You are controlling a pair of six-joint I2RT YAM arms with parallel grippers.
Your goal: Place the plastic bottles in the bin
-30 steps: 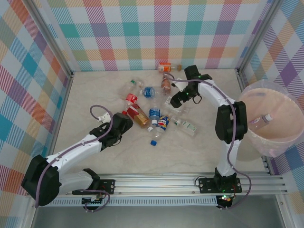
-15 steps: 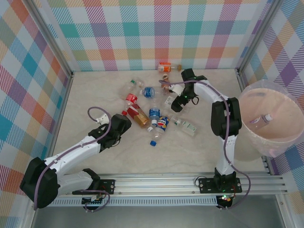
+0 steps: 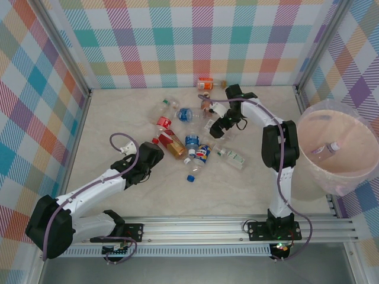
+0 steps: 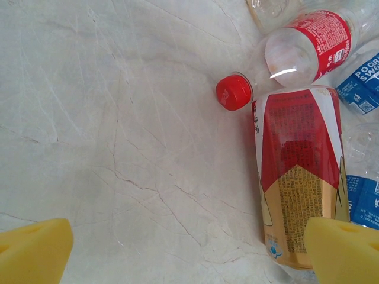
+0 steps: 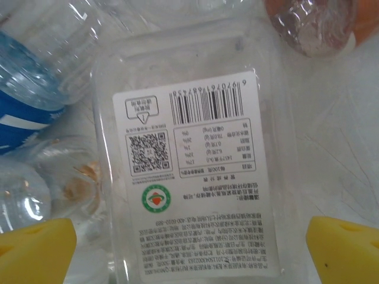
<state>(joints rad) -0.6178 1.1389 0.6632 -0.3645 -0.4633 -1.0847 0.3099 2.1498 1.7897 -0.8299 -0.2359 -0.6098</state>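
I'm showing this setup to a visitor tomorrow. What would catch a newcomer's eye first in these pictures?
A jumble of plastic bottles lies scattered across the middle of the table, ringed by bright checked walls. At the right stands the big pinkish bin, a lone bottle already inside. The right gripper hangs open over a clear white-labelled bottle, the left gripper open beside a red-and-gold bottle.

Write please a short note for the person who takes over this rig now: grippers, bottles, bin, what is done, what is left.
Left gripper: open, empty, low over the table, beside the red-labelled bottle.
Right gripper: open, empty, above a clear flat bottle with a white label, one finger on each side.
Done: one bottle lies in the bin.
Left: the other plastic bottles lie clustered mid-table.
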